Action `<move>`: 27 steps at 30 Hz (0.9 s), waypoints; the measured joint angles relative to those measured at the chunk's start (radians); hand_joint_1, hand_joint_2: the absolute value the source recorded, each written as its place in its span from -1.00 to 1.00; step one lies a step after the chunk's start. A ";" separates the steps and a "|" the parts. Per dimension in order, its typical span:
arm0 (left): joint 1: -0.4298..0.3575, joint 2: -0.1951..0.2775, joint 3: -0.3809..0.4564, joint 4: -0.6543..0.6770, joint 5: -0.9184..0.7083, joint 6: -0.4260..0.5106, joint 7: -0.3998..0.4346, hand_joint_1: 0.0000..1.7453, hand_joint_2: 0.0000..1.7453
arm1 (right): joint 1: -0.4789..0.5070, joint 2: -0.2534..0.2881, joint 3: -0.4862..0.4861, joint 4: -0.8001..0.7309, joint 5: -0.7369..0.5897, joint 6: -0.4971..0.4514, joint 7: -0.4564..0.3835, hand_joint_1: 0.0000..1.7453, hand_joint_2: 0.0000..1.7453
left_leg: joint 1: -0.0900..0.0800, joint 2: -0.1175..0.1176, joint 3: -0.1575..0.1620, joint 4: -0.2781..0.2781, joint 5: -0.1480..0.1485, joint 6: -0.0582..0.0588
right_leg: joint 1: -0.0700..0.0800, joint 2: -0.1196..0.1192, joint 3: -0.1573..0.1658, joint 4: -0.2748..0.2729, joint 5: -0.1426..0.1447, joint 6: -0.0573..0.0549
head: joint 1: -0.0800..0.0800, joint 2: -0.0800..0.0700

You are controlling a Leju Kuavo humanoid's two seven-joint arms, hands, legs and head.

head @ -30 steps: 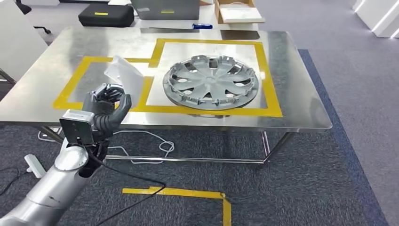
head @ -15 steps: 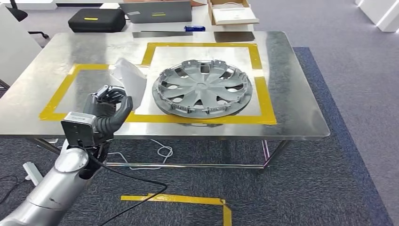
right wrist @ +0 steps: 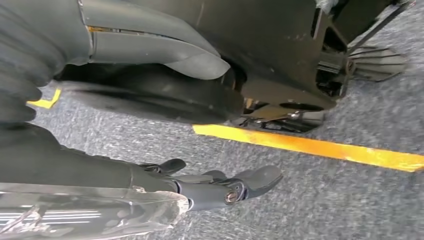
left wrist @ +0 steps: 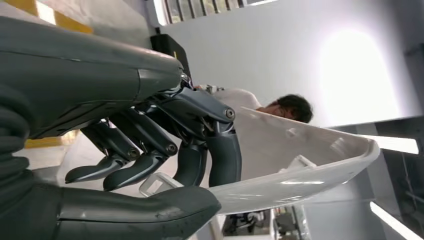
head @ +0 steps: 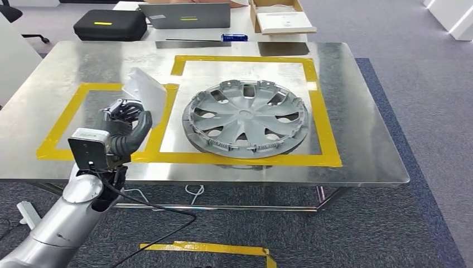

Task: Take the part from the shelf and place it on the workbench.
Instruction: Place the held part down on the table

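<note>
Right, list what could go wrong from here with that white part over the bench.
1. The left robot hand holds the white curved plastic part by one end only, most of it overhanging; it could tip or slip out.
2. The part hangs close beside the grey plastic wheel cover; lowering it might knock the rim.
3. It hovers over the yellow tape outline on the steel workbench and may land on the line.

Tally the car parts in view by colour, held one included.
Grey: 1, hubcap lying flat on the workbench.
White: 1, plastic part held by the left robot hand.
Total: 2.
</note>
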 joint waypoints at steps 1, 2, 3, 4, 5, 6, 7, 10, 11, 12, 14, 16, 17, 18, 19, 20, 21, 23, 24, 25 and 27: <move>-0.001 -0.006 0.000 0.000 -0.004 0.015 0.005 1.00 1.00 | 0.001 0.000 0.000 0.000 -0.002 0.000 0.000 -1.00 1.00 | 0.000 0.000 0.004 -0.002 -0.005 0.003 | 0.000 0.000 -0.030 0.049 -0.017 0.003 | 0.003 0.000; 0.001 -0.011 -0.001 0.000 -0.006 0.028 0.010 1.00 1.00 | 0.001 0.000 0.000 0.000 -0.005 -0.001 0.000 -1.00 1.00 | 0.001 0.000 0.006 -0.002 -0.009 0.005 | -0.001 0.000 -0.070 0.109 -0.037 0.005 | 0.004 0.000; 0.005 -0.016 -0.001 0.000 -0.008 0.040 0.016 1.00 1.00 | 0.001 0.000 0.000 0.000 -0.007 -0.001 -0.001 -1.00 1.00 | 0.001 0.000 0.008 -0.003 -0.015 0.005 | -0.002 0.000 -0.117 0.173 -0.054 0.007 | 0.005 0.000; 0.010 -0.021 -0.002 0.000 -0.008 0.052 0.021 1.00 1.00 | 0.000 0.000 0.000 0.000 -0.010 -0.002 -0.003 -1.00 1.00 | 0.001 0.000 0.013 -0.003 -0.021 0.005 | -0.003 0.000 -0.163 0.226 -0.060 0.009 | 0.005 0.000; 0.016 -0.025 -0.004 0.001 -0.007 0.061 0.026 1.00 1.00 | -0.002 0.000 0.000 0.000 -0.012 -0.002 -0.004 -1.00 1.00 | 0.001 -0.001 0.020 -0.003 -0.027 0.004 | -0.004 0.000 -0.191 0.246 -0.044 0.010 | 0.005 0.000; 0.020 -0.029 -0.006 0.001 -0.005 0.066 0.029 1.00 1.00 | -0.003 0.000 0.000 0.000 -0.013 -0.003 -0.004 -1.00 1.00 | 0.001 -0.001 0.029 -0.003 -0.034 0.003 | -0.004 0.000 -0.200 0.229 -0.007 0.010 | 0.006 0.000; 0.022 -0.032 -0.008 0.002 -0.004 0.071 0.031 1.00 1.00 | -0.003 0.000 0.000 -0.001 -0.014 -0.003 -0.004 -1.00 1.00 | 0.001 -0.002 0.039 -0.003 -0.040 0.001 | -0.004 0.000 -0.191 0.180 0.045 0.008 | 0.006 0.000; 0.019 -0.035 -0.017 0.002 -0.020 0.106 0.030 1.00 1.00 | 0.002 0.000 0.000 -0.001 -0.015 -0.005 -0.003 -1.00 1.00 | -0.003 -0.007 0.057 0.000 -0.054 -0.011 | -0.002 0.001 -0.141 0.027 0.141 -0.003 | 0.005 0.000; 0.018 -0.034 -0.019 0.002 -0.029 0.120 0.028 1.00 1.00 | 0.004 0.000 0.000 -0.001 -0.016 -0.006 -0.002 -1.00 1.00 | -0.004 -0.007 0.056 0.000 -0.055 -0.016 | 0.000 0.003 -0.133 0.009 0.141 -0.008 | 0.004 0.000; 0.017 -0.033 -0.021 0.002 -0.038 0.131 0.026 1.00 1.00 | 0.004 0.000 0.000 -0.001 -0.017 -0.006 -0.002 -1.00 1.00 | -0.004 -0.007 0.054 0.000 -0.054 -0.021 | 0.001 0.004 -0.129 0.000 0.138 -0.012 | 0.004 0.000; 0.016 -0.031 -0.025 0.002 -0.052 0.142 0.024 1.00 1.00 | 0.004 0.000 0.000 -0.001 -0.017 -0.007 -0.003 -1.00 1.00 | -0.003 -0.005 0.053 0.003 -0.059 -0.031 | -0.002 0.006 -0.121 -0.010 0.139 -0.023 | 0.003 0.000; 0.014 -0.027 -0.030 0.001 -0.063 0.144 0.025 1.00 1.00 | 0.004 0.000 0.000 -0.001 -0.017 -0.007 -0.002 -1.00 1.00 | -0.001 -0.003 0.032 0.057 -0.093 -0.041 | -0.006 0.003 -0.108 -0.020 0.140 -0.034 | -0.001 0.000; 0.014 -0.024 -0.032 0.001 -0.066 0.145 0.025 1.00 1.00 | 0.005 0.000 0.000 -0.001 -0.017 -0.007 -0.002 -1.00 1.00 | 0.000 -0.002 0.008 0.114 -0.120 -0.046 | -0.006 0.001 -0.103 -0.021 0.138 -0.038 | -0.004 0.000; 0.015 -0.021 -0.033 0.002 -0.068 0.146 0.025 1.00 1.00 | 0.005 0.000 0.000 -0.001 -0.017 -0.006 -0.002 -1.00 1.00 | 0.002 -0.001 -0.025 0.181 -0.146 -0.049 | -0.006 0.000 -0.099 -0.022 0.135 -0.041 | -0.006 0.000; 0.017 -0.019 -0.035 0.002 -0.069 0.147 0.026 1.00 1.00 | 0.006 0.000 0.000 -0.001 -0.017 -0.006 -0.002 -1.00 1.00 | 0.003 0.000 -0.054 0.236 -0.162 -0.051 | -0.006 -0.001 -0.097 -0.022 0.133 -0.043 | -0.005 0.000; 0.019 -0.016 -0.036 0.002 -0.070 0.148 0.027 1.00 1.00 | 0.006 0.000 0.000 -0.001 -0.017 -0.006 -0.001 -1.00 1.00 | 0.004 0.000 -0.071 0.264 -0.161 -0.052 | -0.006 0.000 -0.093 -0.022 0.130 -0.045 | -0.006 0.000; 0.021 -0.014 -0.037 0.002 -0.074 0.149 0.027 1.00 1.00 | 0.007 0.000 0.000 -0.001 -0.017 -0.006 -0.001 -1.00 1.00 | 0.004 0.000 -0.071 0.256 -0.140 -0.052 | -0.006 0.001 -0.089 -0.022 0.127 -0.045 | -0.006 0.000; 0.020 -0.009 -0.039 0.002 -0.092 0.154 0.029 1.00 1.00 | 0.007 0.000 0.000 -0.001 -0.017 -0.006 -0.001 -1.00 1.00 | 0.004 0.001 -0.023 0.146 -0.064 -0.046 | -0.006 0.002 -0.077 -0.022 0.119 -0.041 | -0.006 0.000; 0.019 -0.006 -0.040 0.002 -0.107 0.156 0.032 1.00 1.00 | 0.007 0.000 0.000 -0.001 -0.017 -0.006 0.000 -1.00 1.00 | 0.002 0.002 0.006 0.086 -0.038 -0.043 | -0.004 0.002 -0.073 -0.021 0.114 -0.037 | -0.006 0.000; 0.018 -0.002 -0.041 0.001 -0.122 0.156 0.037 1.00 1.00 | 0.007 0.000 0.000 -0.001 -0.017 -0.005 0.001 -1.00 1.00 | 0.000 0.003 0.030 0.037 -0.028 -0.039 | -0.002 0.002 -0.071 -0.020 0.110 -0.032 | -0.006 0.000; 0.019 0.007 -0.043 0.000 -0.147 0.148 0.051 1.00 1.00 | 0.007 0.000 0.000 -0.001 -0.017 -0.004 0.005 -1.00 1.00 | -0.003 0.003 0.046 0.004 -0.039 -0.032 | 0.001 0.000 -0.073 -0.021 0.106 -0.022 | -0.005 0.000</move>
